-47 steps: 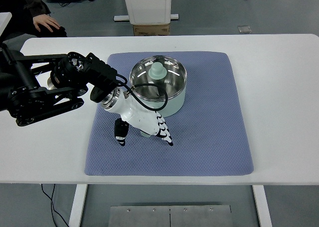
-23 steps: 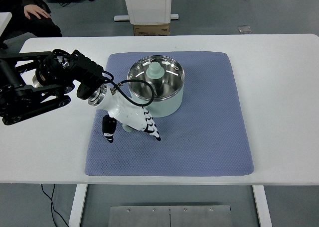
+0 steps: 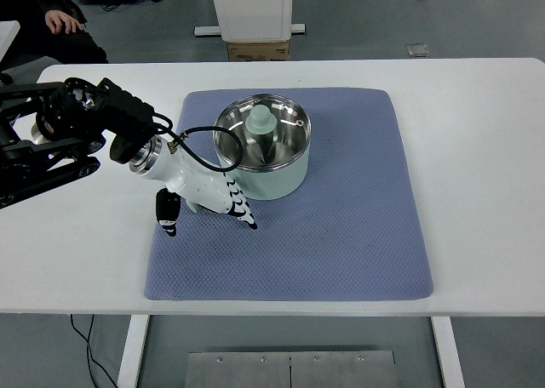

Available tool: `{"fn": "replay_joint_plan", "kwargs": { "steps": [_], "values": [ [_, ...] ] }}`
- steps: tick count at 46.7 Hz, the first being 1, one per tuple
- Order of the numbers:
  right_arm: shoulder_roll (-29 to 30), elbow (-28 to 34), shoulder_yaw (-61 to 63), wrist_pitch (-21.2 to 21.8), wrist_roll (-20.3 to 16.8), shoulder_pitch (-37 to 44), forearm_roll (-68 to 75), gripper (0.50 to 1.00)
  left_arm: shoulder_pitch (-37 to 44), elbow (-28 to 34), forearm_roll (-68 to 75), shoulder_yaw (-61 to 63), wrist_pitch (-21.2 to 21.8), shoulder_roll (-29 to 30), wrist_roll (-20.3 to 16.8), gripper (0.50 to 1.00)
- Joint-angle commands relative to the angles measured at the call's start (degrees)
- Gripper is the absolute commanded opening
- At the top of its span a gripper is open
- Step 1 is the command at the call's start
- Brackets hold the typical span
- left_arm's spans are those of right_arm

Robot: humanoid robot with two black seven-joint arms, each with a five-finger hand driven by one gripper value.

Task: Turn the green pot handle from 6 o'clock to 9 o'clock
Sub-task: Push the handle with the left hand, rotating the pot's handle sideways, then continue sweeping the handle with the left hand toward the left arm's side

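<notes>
Working from the left, I am keeping the left robot hand [image 3: 209, 202] low against the near-left side of the green pot [image 3: 260, 147], where its handle is hidden beneath the palm. I cannot tell whether the fingers [image 3: 240, 211] are clamped on it. The pot is sitting on the blue mat [image 3: 358, 235], which I judge is there for grip, on the table [image 3: 477, 150].

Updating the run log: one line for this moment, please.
left hand: over pot handle, grasp unclear | green pot: on blue mat | right arm: unseen
</notes>
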Motion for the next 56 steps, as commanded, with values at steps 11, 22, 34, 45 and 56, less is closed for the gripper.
{"fn": "replay_joint_plan", "kwargs": {
  "steps": [11,22,34,45,56],
  "values": [
    [0.0,0.0,0.0,0.0,0.0,0.0,-0.01,1.0,-0.07,0.0,0.44,0.09,0.0,2.04,0.0,1.0],
    [0.0,0.0,0.09,0.0,0.0,0.0,-0.01,1.0,0.02,0.09,2.81,0.44,0.0,3.36,0.0,1.0],
    [0.0,0.0,0.0,0.0,0.0,0.0,-0.01,1.0,0.11,0.44,5.01,0.53,0.17,4.94,0.0,1.0],
    [0.0,0.0,0.0,0.0,0.0,0.0,-0.01,1.0,0.02,1.84,5.28,0.44,0.44,5.73,0.0,1.0],
    [0.0,0.0,0.0,0.0,0.0,0.0,-0.01,1.0,0.37,5.8,5.54,0.44,1.23,5.56,0.0,1.0]
  ]
}}
